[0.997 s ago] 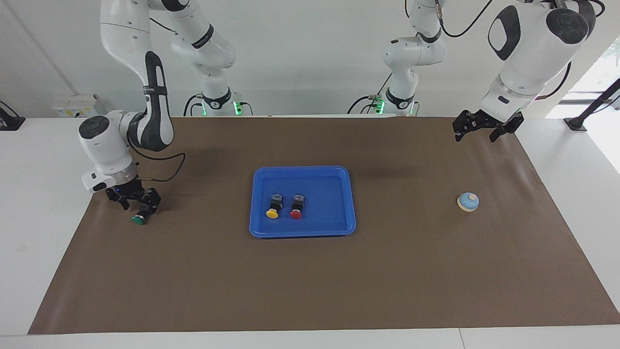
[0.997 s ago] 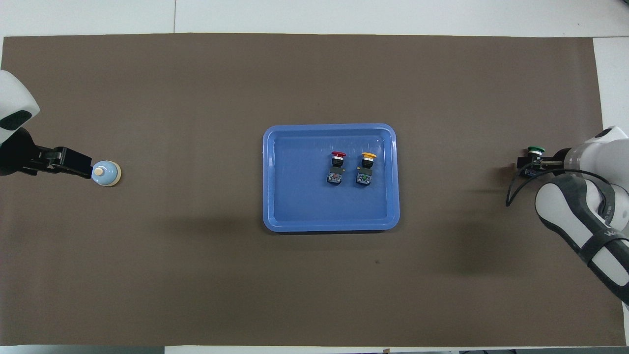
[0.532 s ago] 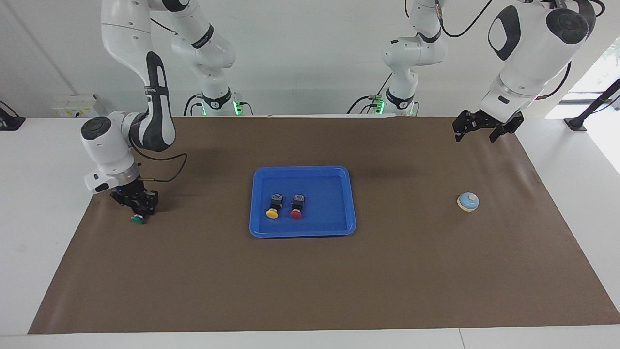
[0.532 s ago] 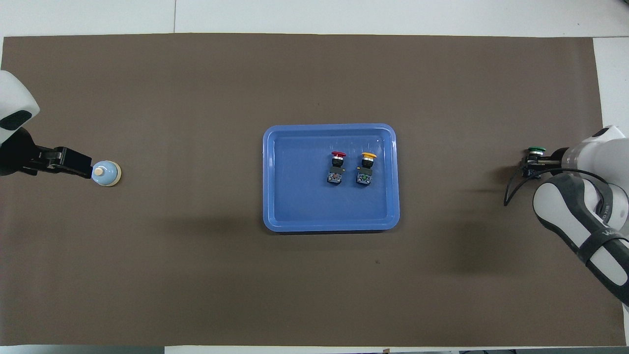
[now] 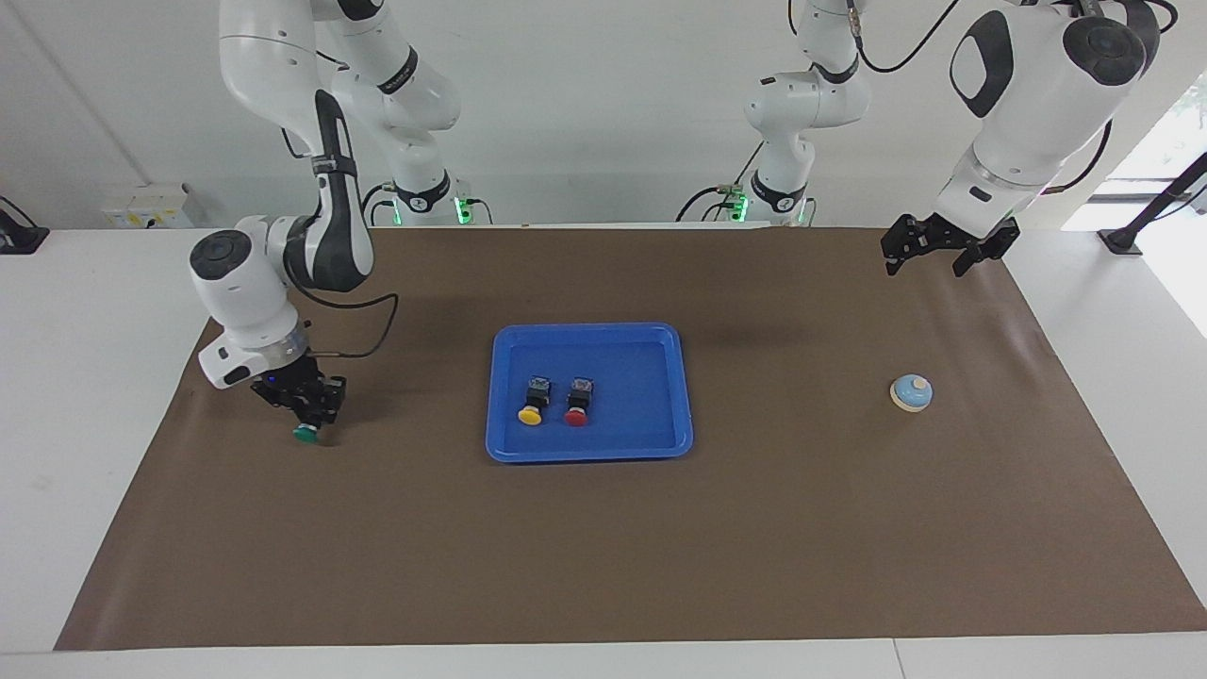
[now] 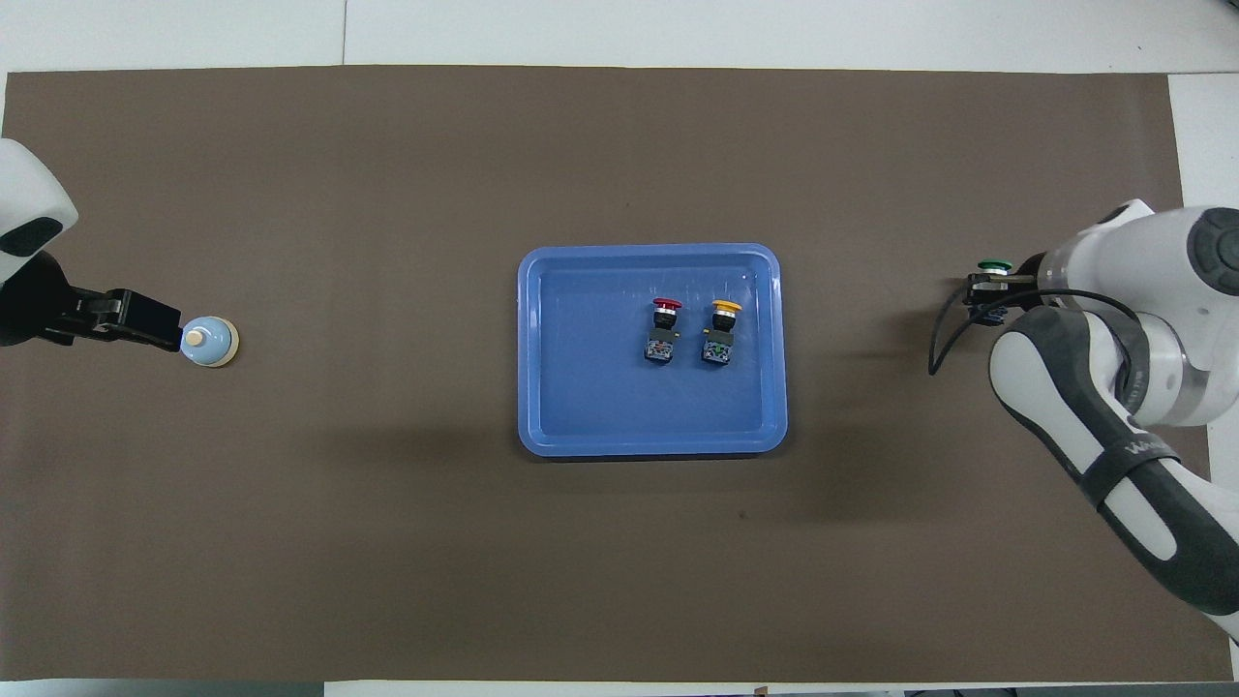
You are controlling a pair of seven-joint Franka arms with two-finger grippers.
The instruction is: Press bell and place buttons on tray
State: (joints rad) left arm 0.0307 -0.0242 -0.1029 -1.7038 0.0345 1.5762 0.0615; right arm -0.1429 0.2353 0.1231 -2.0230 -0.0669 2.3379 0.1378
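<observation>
The blue tray point(image 5: 589, 332) sits in the middle of the brown mat point(image 5: 603, 547) that covers the bench, and everything else can be placed from it. Inside the tray lie two buttons side by side on their sides: the yellow button point(image 5: 532, 404) toward the right arm's end, the red button point(image 5: 577, 403) just beside it toward the left arm's end, their caps pointing away from the robots.

The right pincer point(image 5: 307, 407) is over the mat well apart from the tray, toward the right arm's end, and is clamped on the green button point(image 5: 305, 433), whose cap pokes out below the fingers. I cannot tell whether the button is lifted clear of the mat.

The bell point(image 5: 911, 392) stands on the mat well apart from the tray, toward the left arm's end. The left pincer point(image 5: 924, 256) waits raised over the mat's edge at that end, its fingers spread apart and holding nothing.
</observation>
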